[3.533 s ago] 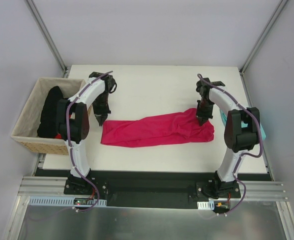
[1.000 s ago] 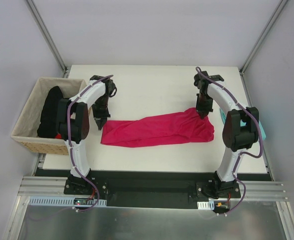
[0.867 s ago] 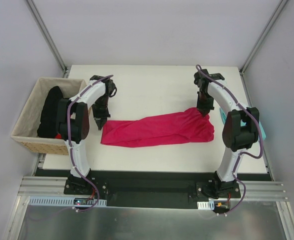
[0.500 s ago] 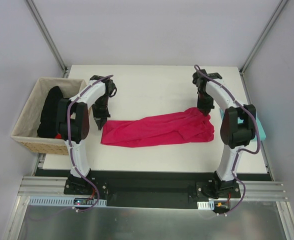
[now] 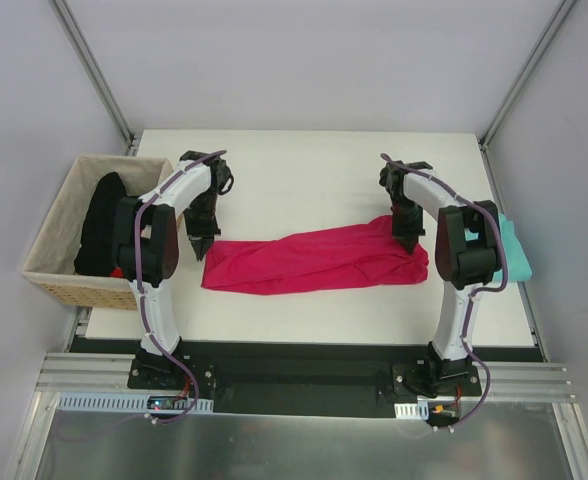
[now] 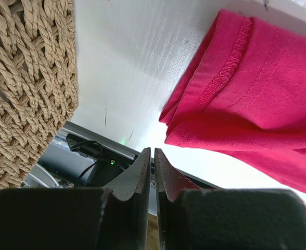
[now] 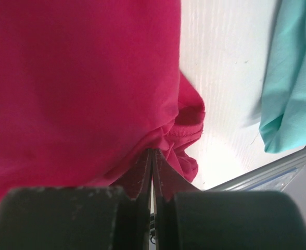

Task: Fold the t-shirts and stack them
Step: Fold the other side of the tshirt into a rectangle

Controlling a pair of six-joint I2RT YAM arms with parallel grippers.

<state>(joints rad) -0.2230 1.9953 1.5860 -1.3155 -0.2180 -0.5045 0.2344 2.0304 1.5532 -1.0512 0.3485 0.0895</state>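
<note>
The crimson-pink t-shirt (image 5: 314,260) lies folded into a long strip across the table. My left gripper (image 5: 200,240) is shut and empty, just off the shirt's left end; in the left wrist view its tips (image 6: 153,151) hover over bare table beside the hemmed pink edge (image 6: 246,104). My right gripper (image 5: 411,236) is at the shirt's right end, shut on a pinch of bunched pink cloth (image 7: 90,78) at its tips (image 7: 152,152). The teal t-shirt (image 5: 514,250) lies at the table's right edge and also shows in the right wrist view (image 7: 293,78).
A wicker basket (image 5: 59,215) holding dark clothing stands off the table's left edge, close to my left arm; its weave (image 6: 28,78) fills the left of the left wrist view. The white table (image 5: 304,170) stretches behind the shirt.
My right gripper lifted and shifted a little toward the back, then came down again on the shirt's right end with its wrist turned. The left gripper has barely moved.
</note>
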